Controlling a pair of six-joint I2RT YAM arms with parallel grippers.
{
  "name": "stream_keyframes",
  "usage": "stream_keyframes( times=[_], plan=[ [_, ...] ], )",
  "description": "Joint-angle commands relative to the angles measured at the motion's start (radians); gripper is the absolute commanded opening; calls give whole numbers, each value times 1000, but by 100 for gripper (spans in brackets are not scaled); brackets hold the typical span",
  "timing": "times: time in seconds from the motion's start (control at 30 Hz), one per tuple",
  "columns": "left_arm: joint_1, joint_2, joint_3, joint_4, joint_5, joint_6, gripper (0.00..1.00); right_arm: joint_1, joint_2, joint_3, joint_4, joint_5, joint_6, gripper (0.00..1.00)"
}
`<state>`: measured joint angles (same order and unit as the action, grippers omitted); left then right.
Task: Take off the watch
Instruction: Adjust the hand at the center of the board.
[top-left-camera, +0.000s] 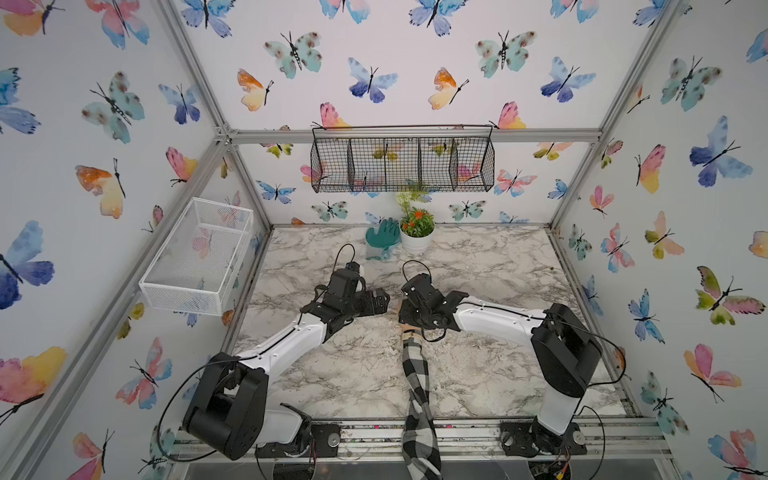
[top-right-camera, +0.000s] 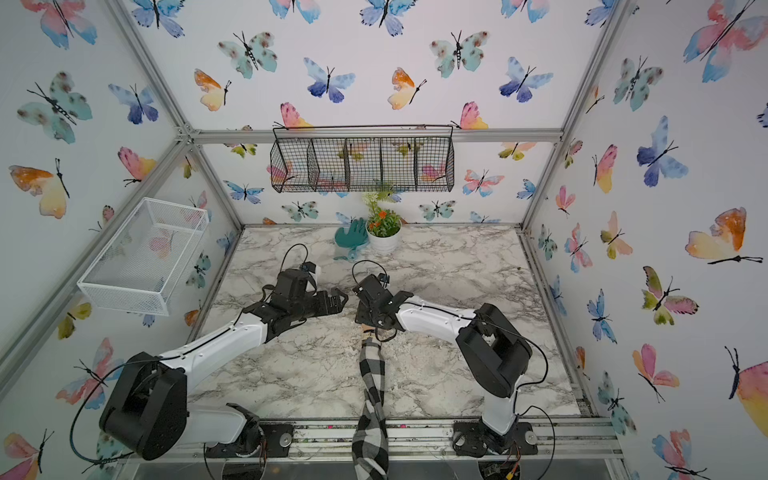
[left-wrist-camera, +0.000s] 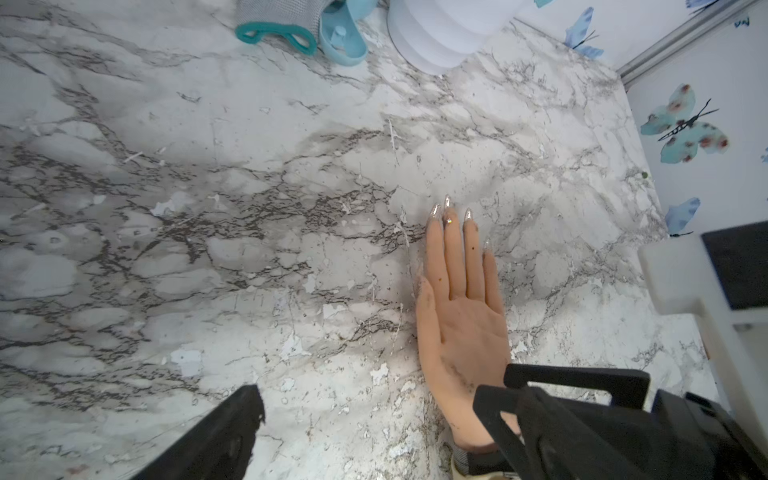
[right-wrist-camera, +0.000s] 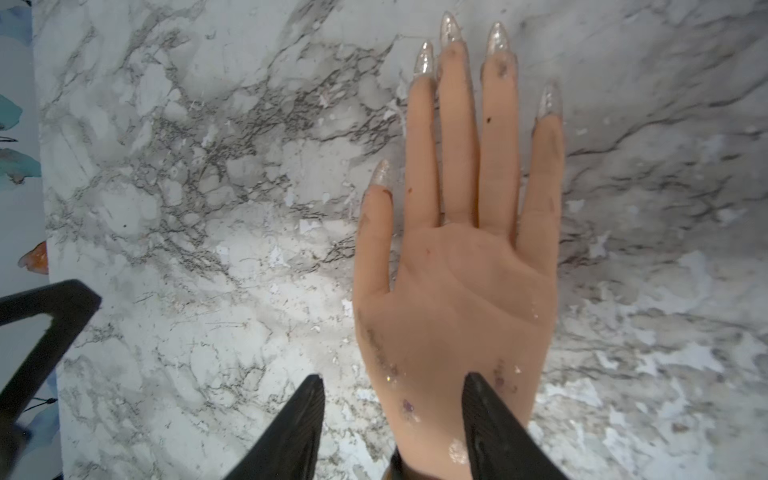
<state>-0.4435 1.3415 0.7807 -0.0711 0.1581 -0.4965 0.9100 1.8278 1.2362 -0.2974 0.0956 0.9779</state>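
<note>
Plainly, left gripper (left-wrist-camera: 374, 395) jaws wide apart, right gripper (right-wrist-camera: 394, 377) jaws parted, both empty over mannequin hand (right-wrist-camera: 457, 291).

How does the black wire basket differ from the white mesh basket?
The black wire basket hangs on the back wall; the white mesh basket hangs on a side wall. The black one is split into compartments; the white one is a single bin. Both look empty and hang above the table.
</note>
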Motion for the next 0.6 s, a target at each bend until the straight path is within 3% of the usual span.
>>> stream_keyframes(
  times=[0.0,0.3,0.57],
  plan=[
    [25,-52,-29,5,25,-28,98,4,31,28,9,-31,8,57],
    [24,-74,-82,-7,94,-68,98,4,-82,-11,-48,32,-100,60],
    [-28,-37,-98,-2,129,-82,98,3,-190,-163,-19,-26,-221,67]
  ],
)
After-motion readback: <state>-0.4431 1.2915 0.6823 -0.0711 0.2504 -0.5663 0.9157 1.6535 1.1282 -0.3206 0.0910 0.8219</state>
